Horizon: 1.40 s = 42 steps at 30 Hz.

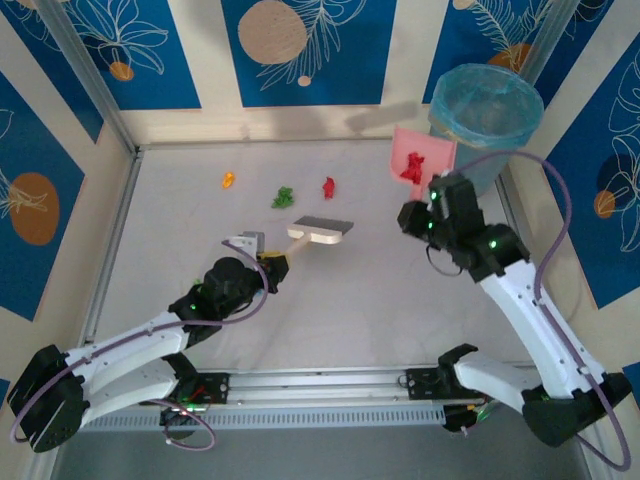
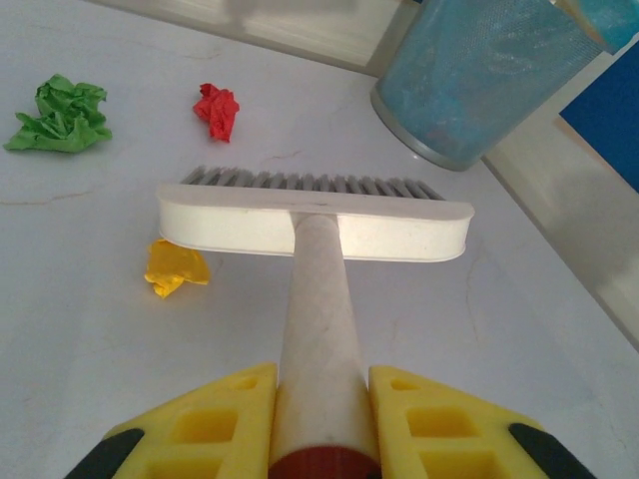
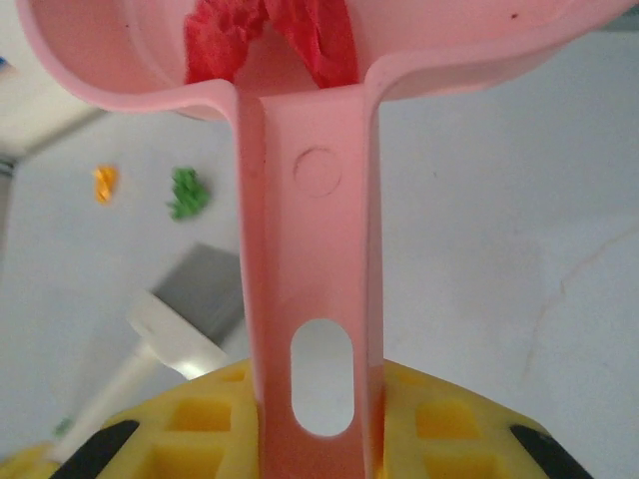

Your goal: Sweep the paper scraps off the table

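Several crumpled paper scraps (image 1: 283,197) on white table (image 1: 180,270), left gripper (image 2: 321,404) clamping cream bristled brush (image 2: 315,228), right gripper (image 3: 312,404) clamping pink plastic dustpan (image 3: 305,249).

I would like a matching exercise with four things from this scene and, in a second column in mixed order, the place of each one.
1 brush
2 dustpan
3 green scrap
4 bin

a by the far right corner
b in the right gripper
c loose on the table
d in the left gripper

Pairs: 1-d, 2-b, 3-c, 4-a
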Motion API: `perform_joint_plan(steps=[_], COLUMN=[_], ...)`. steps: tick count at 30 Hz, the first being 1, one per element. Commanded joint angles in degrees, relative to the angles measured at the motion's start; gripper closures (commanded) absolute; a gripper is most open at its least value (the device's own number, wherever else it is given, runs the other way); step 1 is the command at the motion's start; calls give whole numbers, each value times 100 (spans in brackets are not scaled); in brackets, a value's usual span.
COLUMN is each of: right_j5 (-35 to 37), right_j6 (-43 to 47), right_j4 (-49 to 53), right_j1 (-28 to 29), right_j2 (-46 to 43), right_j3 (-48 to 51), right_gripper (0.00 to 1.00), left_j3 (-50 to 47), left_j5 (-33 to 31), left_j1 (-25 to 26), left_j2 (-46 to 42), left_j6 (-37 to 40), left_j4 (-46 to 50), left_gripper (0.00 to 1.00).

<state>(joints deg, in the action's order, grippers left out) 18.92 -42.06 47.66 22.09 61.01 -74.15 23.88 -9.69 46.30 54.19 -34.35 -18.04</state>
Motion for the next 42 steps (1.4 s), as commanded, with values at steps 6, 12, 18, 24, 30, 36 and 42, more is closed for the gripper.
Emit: perform_joint_plan(steps=[6,12,18,24,30,36,42], right_j5=[-2539,-3618,-4704,-5286,-5424,-5327,-5011], right_j6=[-936,-1910,-3461,-4787,-5466,-5491,-4543], right_j4=[-217,-674,-1725,-2756,-3142,-3215,-2441], right_j1=[-2008,-3025,-3720,-3993,-3994,-3924,-3849], right_j2=[1529,2679,3422,3994,4222,4198,4019], right_j3=[-2064,-3111,-3220,-3349,-3422,-3460,-3801], right_gripper=[100,100,100,100,100,100,100], left_j3=[-24,-60,-32,-31,-15,-27,-21], left_j5=[-207,-201,-77,-25,30,20,20], left_j1=[32,28,28,34,28,28,28], left_j2=[-81,5,102,130,179,154,154], left_j6=[157,217,179,155,159,184,183], left_j4=[-331,-445,-488,-512,-551,-547,-551], left_gripper=[100,100,100,100,100,100,100])
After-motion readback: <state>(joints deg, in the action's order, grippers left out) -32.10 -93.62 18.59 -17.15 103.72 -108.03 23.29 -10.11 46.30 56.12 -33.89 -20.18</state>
